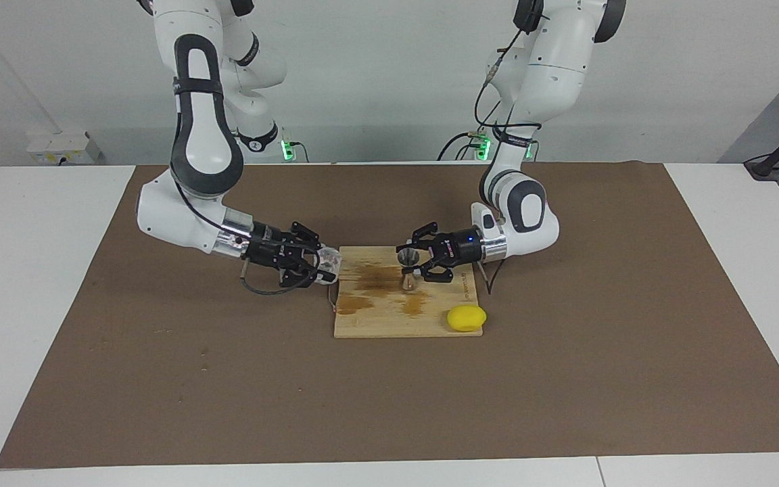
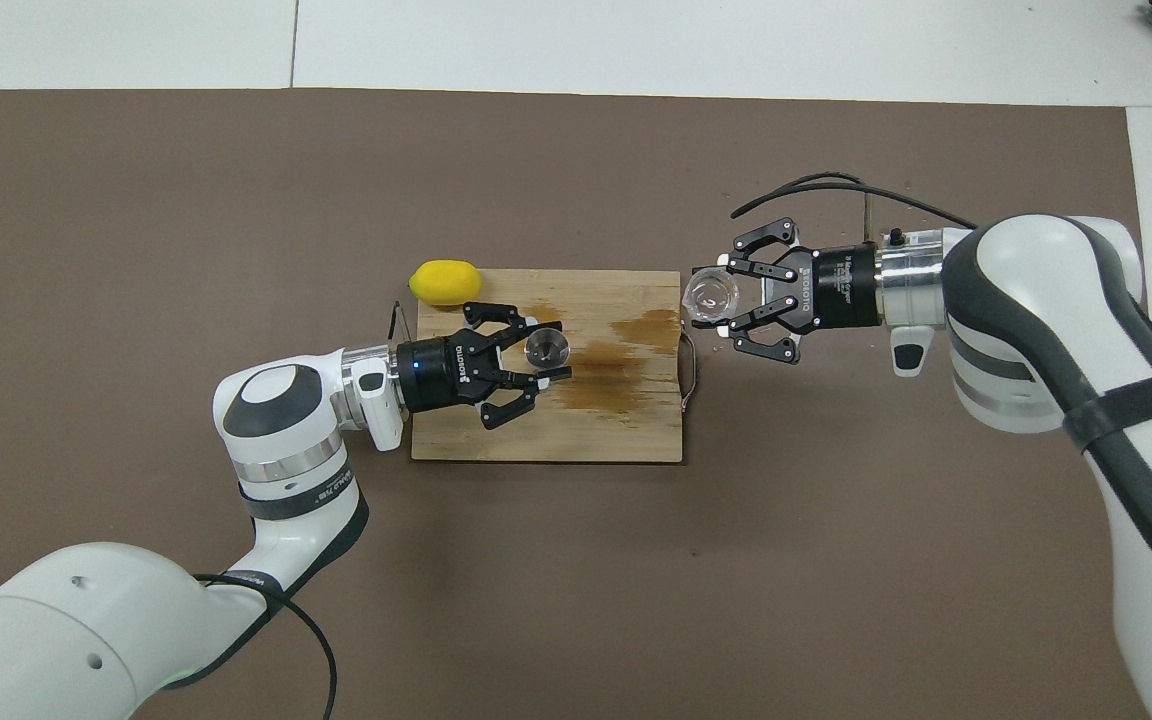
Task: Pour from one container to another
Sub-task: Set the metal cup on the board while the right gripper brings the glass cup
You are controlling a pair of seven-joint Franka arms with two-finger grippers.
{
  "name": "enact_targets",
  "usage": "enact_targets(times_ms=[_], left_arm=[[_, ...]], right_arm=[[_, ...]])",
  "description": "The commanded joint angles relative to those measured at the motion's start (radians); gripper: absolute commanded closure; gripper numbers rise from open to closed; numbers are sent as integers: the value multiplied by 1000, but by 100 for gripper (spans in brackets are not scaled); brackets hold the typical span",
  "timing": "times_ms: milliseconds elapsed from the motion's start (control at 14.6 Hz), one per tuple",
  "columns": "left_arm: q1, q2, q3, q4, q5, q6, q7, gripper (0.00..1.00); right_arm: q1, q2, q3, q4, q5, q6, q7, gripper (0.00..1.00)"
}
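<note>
You have a brown mat (image 1: 159, 379) over a white bench (image 1: 24, 284), with a stained wooden board (image 1: 376, 318) at its middle. Your left hand (image 1: 411, 265) is clamped on the steel jigger (image 1: 408, 270), upright on the board. Your right hand (image 1: 328, 265) grips the glass cup (image 1: 331, 260) at the board's edge toward the right arm's end. A lemon (image 1: 466, 318) sits at the board's corner; broad open mat surrounds it.

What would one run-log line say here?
left gripper: shut on steel jigger, on board | right gripper: shut on glass cup, upright at board's edge | pour: not begun
</note>
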Motion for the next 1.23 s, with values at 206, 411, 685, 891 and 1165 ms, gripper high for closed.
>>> enact_targets(times_ms=[206,411,685,891,1165], left_arm=[[-5,-2,8,-35,-57,10,112,71],[-4,-2,8,-40,-57,8,112,51],[0,-4,9,-46,-59,10,112,16],[1,-5,9,-46,-59,5,110,1],[41,-7,12,-49,-56,-27,109,0]], right_arm=[[4,-36,2,-28,6,19,28,100],[50,-35,-1,-28,6,51,58,100],[85,-35,-6,-20,6,65,82,100],[127,-33,-5,-10,-6,101,129,100],[173,-32,-5,-10,-9,163,138,100]])
